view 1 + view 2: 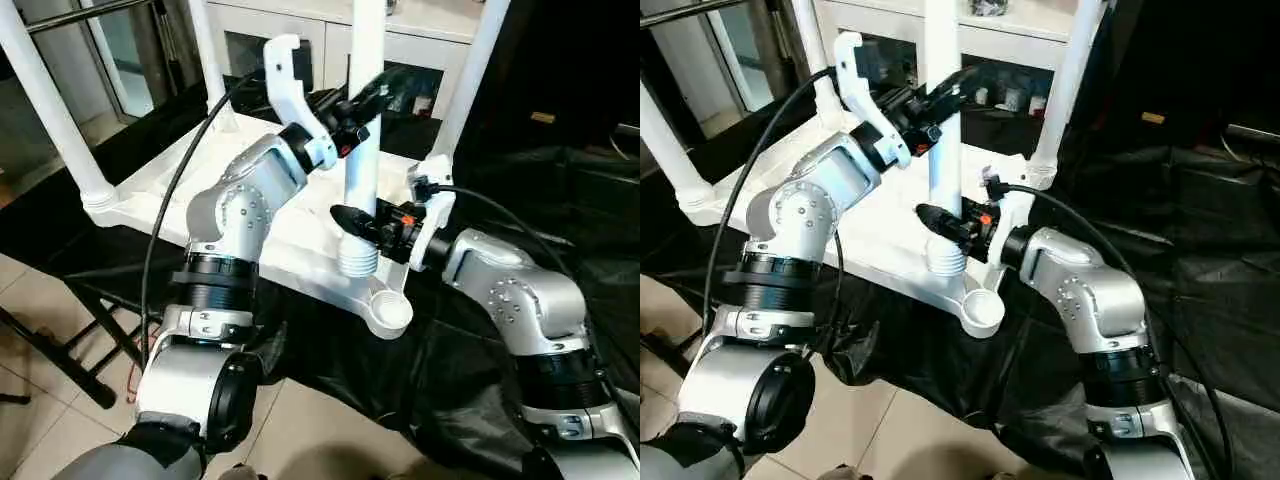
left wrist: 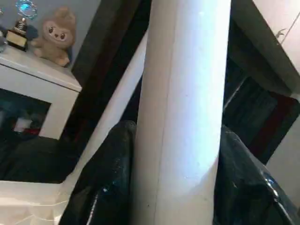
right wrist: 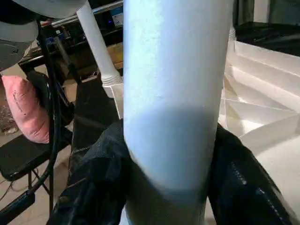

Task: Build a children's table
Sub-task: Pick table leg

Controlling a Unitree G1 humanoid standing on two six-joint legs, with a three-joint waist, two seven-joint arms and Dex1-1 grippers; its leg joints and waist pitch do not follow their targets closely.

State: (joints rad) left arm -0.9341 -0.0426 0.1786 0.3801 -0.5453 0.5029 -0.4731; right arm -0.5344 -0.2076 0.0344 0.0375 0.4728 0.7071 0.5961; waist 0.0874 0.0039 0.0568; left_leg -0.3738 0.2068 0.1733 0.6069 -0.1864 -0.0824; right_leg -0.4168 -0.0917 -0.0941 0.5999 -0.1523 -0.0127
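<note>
The white tabletop (image 1: 150,190) lies upside down on a black-draped stand, ribs facing up. Three white legs stand in its corner sockets: one at the left (image 1: 55,110), one at the back left (image 1: 210,60), one at the back right (image 1: 470,80). Both grippers hold another leg (image 1: 362,165) upright. My left gripper (image 1: 365,105) is shut on its upper part, my right gripper (image 1: 355,222) on its lower part. Its ribbed end (image 1: 358,262) sits just beside the open near-corner socket (image 1: 388,312). In the wrist views the leg (image 2: 183,93) (image 3: 168,70) sits between black fingers (image 2: 108,178) (image 3: 103,178).
A white glass-fronted cabinet (image 1: 300,30) stands right behind the tabletop. Black cloth (image 1: 560,200) covers the stand and spreads to the right. Black stand legs (image 1: 60,350) cross the tiled floor at the left. A pink cushion (image 3: 28,112) rests on a black chair.
</note>
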